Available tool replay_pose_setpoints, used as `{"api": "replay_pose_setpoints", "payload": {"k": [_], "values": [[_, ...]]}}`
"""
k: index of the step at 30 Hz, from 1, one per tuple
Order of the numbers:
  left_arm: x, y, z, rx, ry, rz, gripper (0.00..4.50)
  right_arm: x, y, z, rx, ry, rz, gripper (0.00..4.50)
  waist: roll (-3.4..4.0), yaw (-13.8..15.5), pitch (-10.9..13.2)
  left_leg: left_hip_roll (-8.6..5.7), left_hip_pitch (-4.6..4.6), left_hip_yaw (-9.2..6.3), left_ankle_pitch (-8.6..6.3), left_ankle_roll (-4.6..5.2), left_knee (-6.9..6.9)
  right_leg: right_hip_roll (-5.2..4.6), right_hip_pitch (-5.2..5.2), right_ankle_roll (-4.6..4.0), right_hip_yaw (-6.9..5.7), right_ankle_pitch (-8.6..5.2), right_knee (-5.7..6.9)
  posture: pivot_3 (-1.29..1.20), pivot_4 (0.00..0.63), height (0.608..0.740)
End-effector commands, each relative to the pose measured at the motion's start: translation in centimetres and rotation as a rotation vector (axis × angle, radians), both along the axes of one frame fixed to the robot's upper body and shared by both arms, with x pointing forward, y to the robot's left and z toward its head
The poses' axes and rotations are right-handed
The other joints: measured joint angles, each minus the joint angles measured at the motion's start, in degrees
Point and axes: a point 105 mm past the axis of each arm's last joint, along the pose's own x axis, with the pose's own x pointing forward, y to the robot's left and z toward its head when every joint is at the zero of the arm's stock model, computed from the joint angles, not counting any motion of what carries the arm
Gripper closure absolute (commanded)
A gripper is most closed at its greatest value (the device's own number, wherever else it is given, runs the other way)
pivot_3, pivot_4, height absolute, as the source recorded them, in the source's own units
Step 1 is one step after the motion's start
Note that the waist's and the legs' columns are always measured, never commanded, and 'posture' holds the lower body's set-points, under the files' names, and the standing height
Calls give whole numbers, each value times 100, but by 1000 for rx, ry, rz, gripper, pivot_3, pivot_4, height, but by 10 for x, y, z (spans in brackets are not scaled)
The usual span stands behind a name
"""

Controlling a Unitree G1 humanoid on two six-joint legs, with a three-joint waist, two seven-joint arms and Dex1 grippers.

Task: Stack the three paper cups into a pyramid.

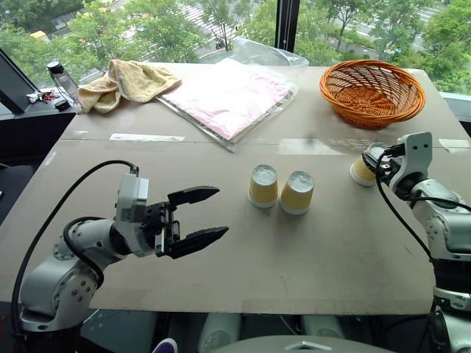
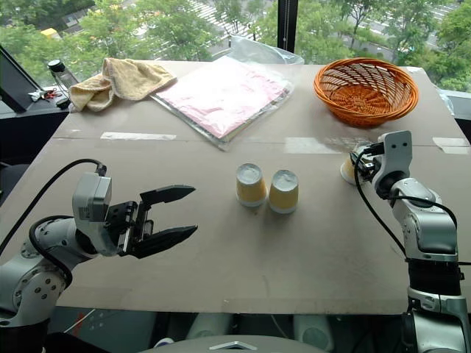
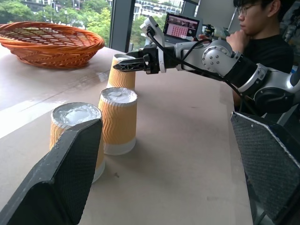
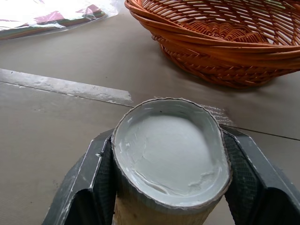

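Your right gripper (image 4: 171, 187) is clamped on the third paper cup (image 4: 171, 154), one finger pressed to each side of its ribbed wall just below the upturned white base; the base is squeezed slightly oval. That cup stands inverted on the table (image 1: 309, 257), near the front of the wicker basket (image 1: 372, 92) and well apart from the other cups. The two other paper cups (image 1: 280, 189) stand inverted side by side near the middle of the table, touching or nearly touching; you cannot tell which. No cup rests on top of another, so the pyramid is not yet formed. Your left gripper (image 1: 197, 218) hangs above the near left part of the table, its two black fingers spread wide and grasping nothing, pointing across toward the pair of cups. At the far edge lie a yellow towel (image 1: 125, 82) and a pink sheet in a clear plastic sleeve (image 1: 228, 95). A person (image 3: 262, 35) sits beyond the table's right side.
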Motion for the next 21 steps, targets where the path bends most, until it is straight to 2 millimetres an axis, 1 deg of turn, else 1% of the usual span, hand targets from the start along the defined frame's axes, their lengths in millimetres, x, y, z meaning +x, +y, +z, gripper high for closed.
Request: {"api": "replay_pose_setpoints", "payload": {"k": [1,3,5,7,8,10,13,16,18,21], "values": [[-4,-4,10,-42,-24,-7,0,-6,5,34,0,-128,63,2311,1,-1,0,0,0,0,0,0,0,0,0,0,0,0,0,0,150,740],[-1,-2,10,-58,-29,19,0,-12,17,50,31,-174,148,2311,2,-1,1,0,0,0,0,0,0,0,0,0,0,0,0,0,150,740],[4,5,10,-75,-67,80,0,-24,41,74,61,-231,306,2311,7,-5,5,0,0,0,0,0,0,0,0,1,1,0,0,0,150,740],[6,16,12,-138,-137,132,0,-39,72,100,101,-274,487,2311,17,-28,11,1,0,0,0,0,0,0,0,2,1,1,0,0,150,740],[5,21,10,-154,-151,142,0,-44,85,110,114,-281,553,2311,21,-57,13,1,1,4,0,0,0,0,0,2,4,1,0,0,150,740],[-2,31,6,-177,-115,116,0,-52,106,122,103,-268,656,2311,13,-78,10,7,4,-2,0,0,0,5,0,0,0,0,1,0,150,740],[-6,48,3,-215,-60,109,0,-61,130,123,48,-193,778,2311,5,-70,6,7,2,-12,0,0,-4,6,0,-23,-12,-13,1,0,150,740],[-13,62,-4,-206,-44,124,0,-64,151,123,7,-147,855,2311,7,-63,9,4,-3,-13,0,0,0,1,0,-24,-15,-14,-2,0,150,740],[-14,67,-9,-198,-35,138,0,-65,160,122,-22,-132,887,2311,5,-72,10,2,-3,-9,0,0,0,-1,-1,-24,-10,-14,-3,0,150,740],[-17,71,-13,-197,-28,159,0,-65,166,116,-53,-106,914,2311,1,-53,11,3,-3,-14,0,0,-2,-1,-2,-25,-14,-14,-3,0,150,740]]}}
